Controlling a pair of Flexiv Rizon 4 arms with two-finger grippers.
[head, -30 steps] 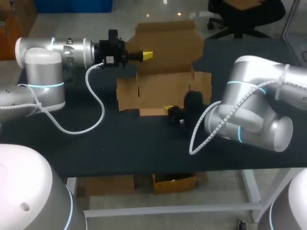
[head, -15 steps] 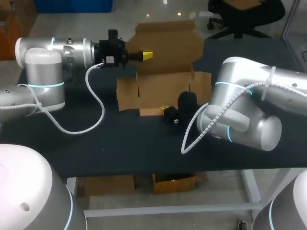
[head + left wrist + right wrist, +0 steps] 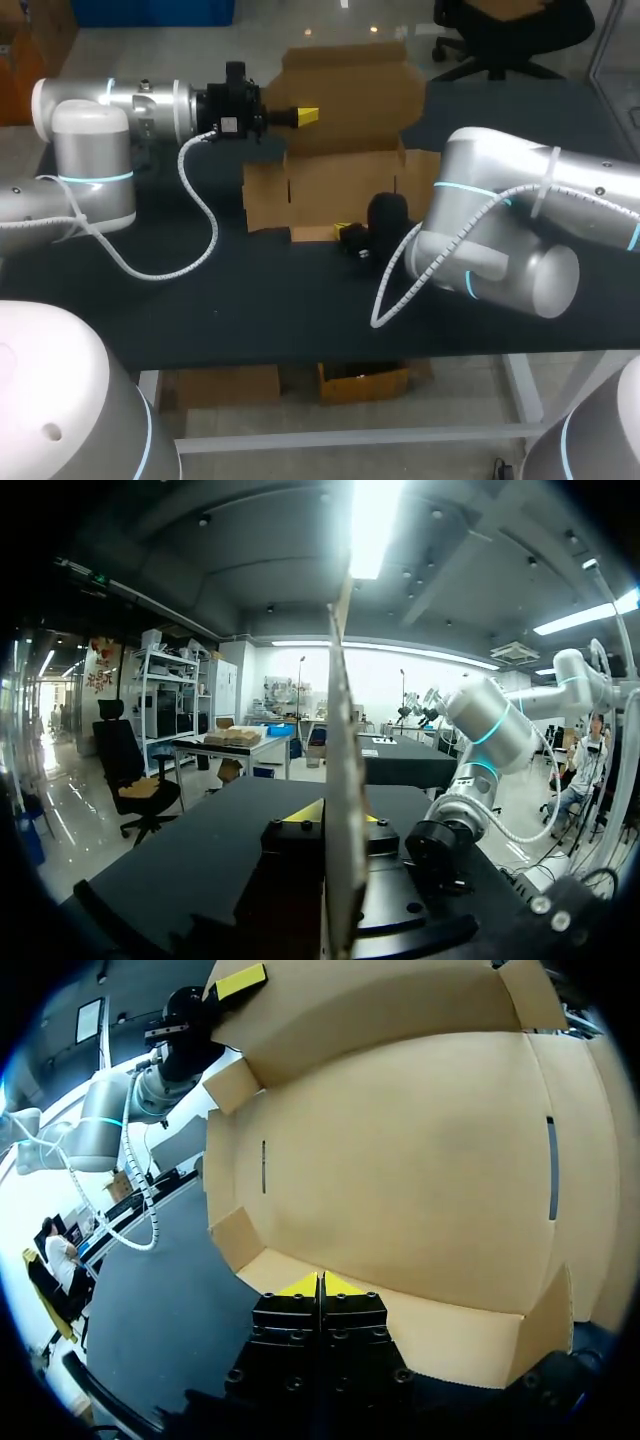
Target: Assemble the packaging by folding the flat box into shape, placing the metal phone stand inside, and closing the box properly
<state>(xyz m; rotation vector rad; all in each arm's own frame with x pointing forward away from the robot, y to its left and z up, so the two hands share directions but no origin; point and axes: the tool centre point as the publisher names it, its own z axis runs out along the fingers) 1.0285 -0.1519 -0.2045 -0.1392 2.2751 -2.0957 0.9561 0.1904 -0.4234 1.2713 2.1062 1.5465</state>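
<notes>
Clamping the upright lid flap [image 3: 341, 710] of the brown cardboard box [image 3: 400, 1170], my left end effector [image 3: 338, 818] steadies it in the middle of the dark surface [image 3: 250, 290]. My right end effector [image 3: 320, 1285], fingertips [image 3: 300, 1286] pressed together and seemingly empty, sits at the box's low front flap [image 3: 440, 1335]. I judge this is the folding step, and next the right must raise that flap square; no metal phone stand shows.

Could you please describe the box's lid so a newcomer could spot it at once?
On the dark table, a brown cardboard box sits open in the middle. Its lid is the largest panel, standing up at the back; it alone is pinched by the left gripper.
</notes>
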